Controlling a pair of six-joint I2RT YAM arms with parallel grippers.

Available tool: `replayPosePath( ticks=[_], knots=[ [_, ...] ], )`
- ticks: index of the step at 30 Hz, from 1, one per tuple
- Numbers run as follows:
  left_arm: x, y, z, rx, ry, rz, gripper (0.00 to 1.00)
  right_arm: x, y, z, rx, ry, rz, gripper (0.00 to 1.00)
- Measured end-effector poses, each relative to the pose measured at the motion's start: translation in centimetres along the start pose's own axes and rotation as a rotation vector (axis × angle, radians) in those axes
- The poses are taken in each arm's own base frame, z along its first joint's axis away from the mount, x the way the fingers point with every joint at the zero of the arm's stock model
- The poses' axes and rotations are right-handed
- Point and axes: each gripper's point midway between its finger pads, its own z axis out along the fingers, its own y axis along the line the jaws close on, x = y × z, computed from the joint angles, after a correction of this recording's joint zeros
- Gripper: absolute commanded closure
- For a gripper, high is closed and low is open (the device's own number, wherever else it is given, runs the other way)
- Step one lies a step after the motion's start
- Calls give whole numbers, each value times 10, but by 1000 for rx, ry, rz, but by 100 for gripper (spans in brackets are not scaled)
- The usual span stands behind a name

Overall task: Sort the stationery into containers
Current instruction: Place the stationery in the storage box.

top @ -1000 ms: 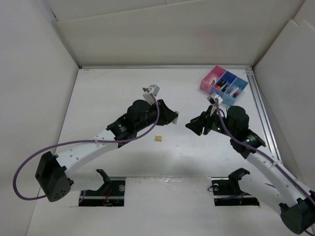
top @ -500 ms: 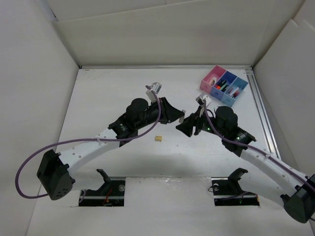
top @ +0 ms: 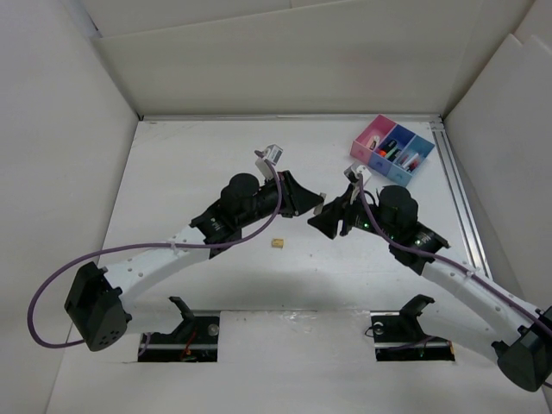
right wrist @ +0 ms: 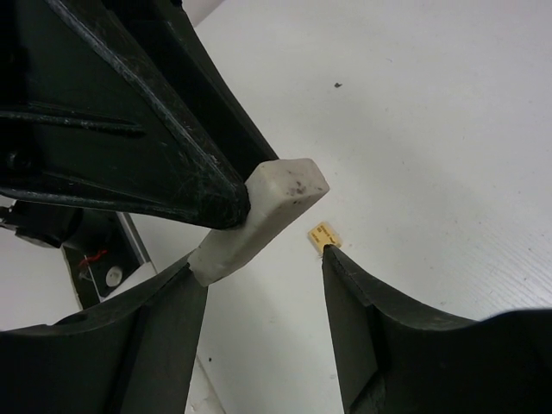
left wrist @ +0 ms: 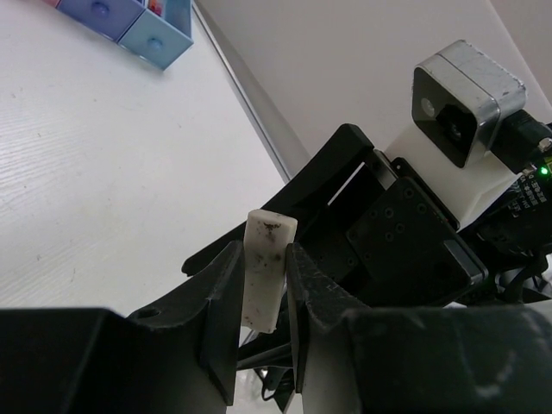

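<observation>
Bright, even overhead light floods the white tabletop [top: 172, 164], leaving soft grey shadows under the arms [top: 172, 254]. Wrist views blur the near black fingers [left wrist: 220, 319]; the smudged white eraser block [left wrist: 266, 272] is sharp.

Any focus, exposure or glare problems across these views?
Top external: even diffuse light, soft shadows on the table, no glare. Left wrist: white eraser sharp, left pincer underexposed. Right wrist: right pincer dark and soft, eraser in focus.

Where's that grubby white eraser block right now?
In the left wrist view, the white eraser block is pinched upright in the left hand, with the open right hand straddling it.
</observation>
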Motion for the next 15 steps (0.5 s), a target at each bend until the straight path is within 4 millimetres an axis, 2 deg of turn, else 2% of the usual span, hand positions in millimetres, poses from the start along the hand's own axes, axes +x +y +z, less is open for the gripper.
replayPosePath(
  ticks=[9,14,15],
  knots=[
    [7,8,2,-16,17,-6,100,-6,-1,-1,11,-20,-6,40],
    [11,10,3,-12,28,-15,100,-9,-1,-1,17,-28,-2,50],
    [11,9,3,-8,29,-15,100,-9,-1,-1,17,-28,-1,57]
  ],
)
